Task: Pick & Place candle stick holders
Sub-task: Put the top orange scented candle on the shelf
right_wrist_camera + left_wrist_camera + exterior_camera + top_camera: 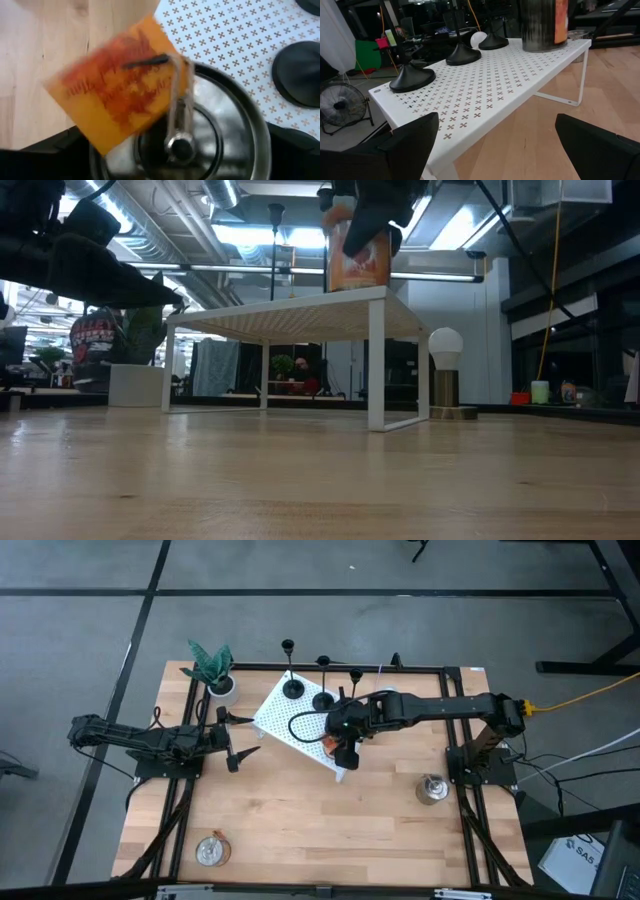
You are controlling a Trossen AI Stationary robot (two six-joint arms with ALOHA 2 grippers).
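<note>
Three candle stick holders [292,688] sit on the white perforated shelf [285,725] at 12 o'clock on the surface. Right gripper [345,752] hovers over a metal can [200,145] with an orange tag [117,85], jaws hidden, can't tell. Left gripper [240,740] jaws spread; only its wrist view shows the bases close up.

Wooden table [300,830] under white perforated shelf [285,725], potted plant [213,668], two metal dishes [212,851].

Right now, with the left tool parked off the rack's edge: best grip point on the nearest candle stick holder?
Take the nearest candle stick holder by its thin upright stem, just above the domed base. The base is wide and sloped, so fingers would likely slip there. Approach level from the rack's open near edge with the left tool, fingers either side of the stem; the other holders stand behind it.
</note>
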